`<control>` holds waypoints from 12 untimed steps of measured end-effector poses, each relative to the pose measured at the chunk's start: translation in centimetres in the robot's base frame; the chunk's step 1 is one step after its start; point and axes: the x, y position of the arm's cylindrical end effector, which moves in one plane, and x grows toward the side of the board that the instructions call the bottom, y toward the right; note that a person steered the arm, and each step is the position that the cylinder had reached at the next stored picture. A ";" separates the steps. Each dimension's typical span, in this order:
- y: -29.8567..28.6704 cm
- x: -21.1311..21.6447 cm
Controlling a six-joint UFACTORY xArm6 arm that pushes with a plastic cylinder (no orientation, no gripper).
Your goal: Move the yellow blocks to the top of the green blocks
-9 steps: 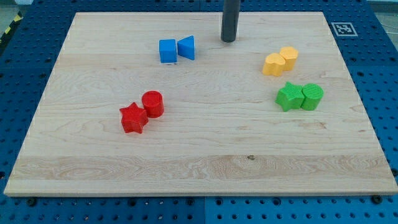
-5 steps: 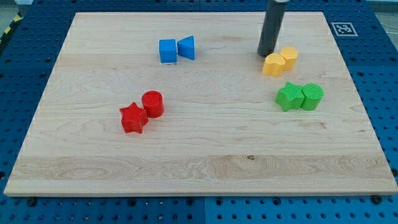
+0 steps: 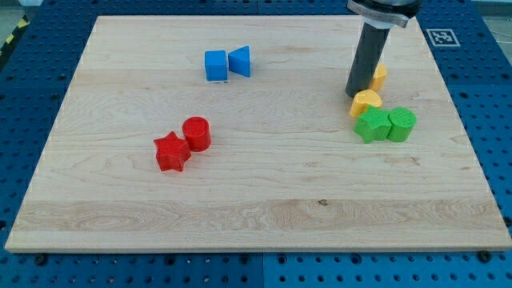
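At the view's upper right, my tip sits between the two yellow blocks: one yellow block is just below it, touching the top edge of the green star-like block; the other yellow block is half hidden behind the rod, apart from the greens. No pincer on this rig, so no open/closed state to report, just the rod.

Judgement: the lower yellow looks placed. Don't push it further down or it shoves the green pair. Next step is likely to come round above the hidden yellow and nudge it down toward the green cylinder-like block, slow, centred on the block so it doesn't spin off sideways.

Bench is a pale wood board, flat, lots of free room on the left and bottom. Right edge is near the greens, so little margin there. Blue blocks and red blocks are well apart, no interference.
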 end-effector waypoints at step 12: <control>4.8 -0.6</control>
